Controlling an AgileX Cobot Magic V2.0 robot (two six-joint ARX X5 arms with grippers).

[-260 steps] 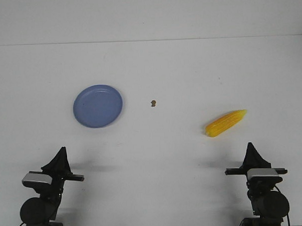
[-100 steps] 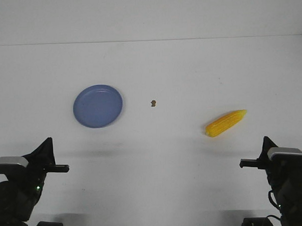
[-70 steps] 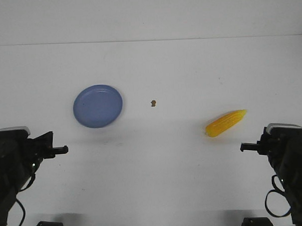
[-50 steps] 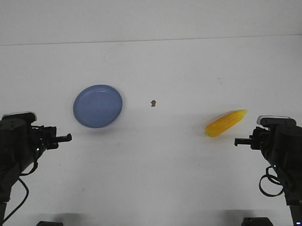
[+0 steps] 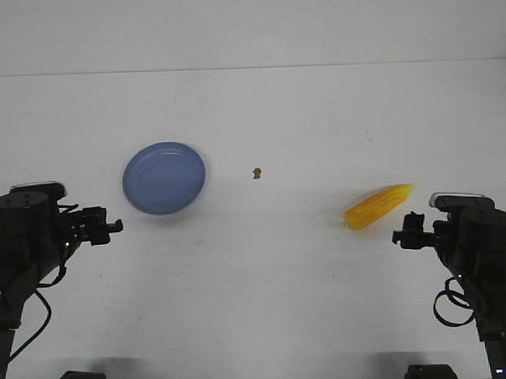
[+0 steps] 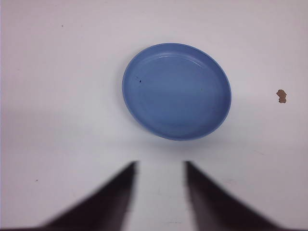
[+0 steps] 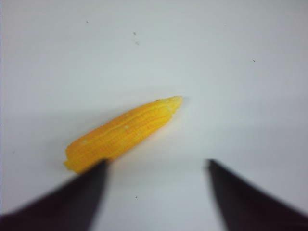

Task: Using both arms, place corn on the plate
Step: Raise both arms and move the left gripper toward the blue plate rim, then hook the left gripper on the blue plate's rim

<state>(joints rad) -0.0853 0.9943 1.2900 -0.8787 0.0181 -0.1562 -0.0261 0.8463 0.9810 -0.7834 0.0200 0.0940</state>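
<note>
Left gripper (image 5: 112, 224): at the near left, just off the near-left side of the plate; jaws parted with bare table between them in the left wrist view (image 6: 159, 192); it holds nothing
Right gripper (image 5: 404, 233): at the near right, just nearer than the corn; jaws spread wide in the right wrist view (image 7: 156, 192), the thick end of the cob just beyond one finger (image 7: 79, 192); nothing is gripped
Corn (image 5: 378, 206): lies flat on the table (image 5: 266, 306) at the right, thick end nearer and to the left, tapered tip pointing far-right; well apart from the plate; glossy yellow-orange, kernel rows plain in the right wrist view (image 7: 122, 134)
Plate (image 5: 163, 177): blue, round, shallow; flat on the table left of centre; nothing lies in it (image 6: 176, 91)
Brown speck (image 5: 256, 172): small; on the table just right of the plate, between plate and corn; touches neither
</note>
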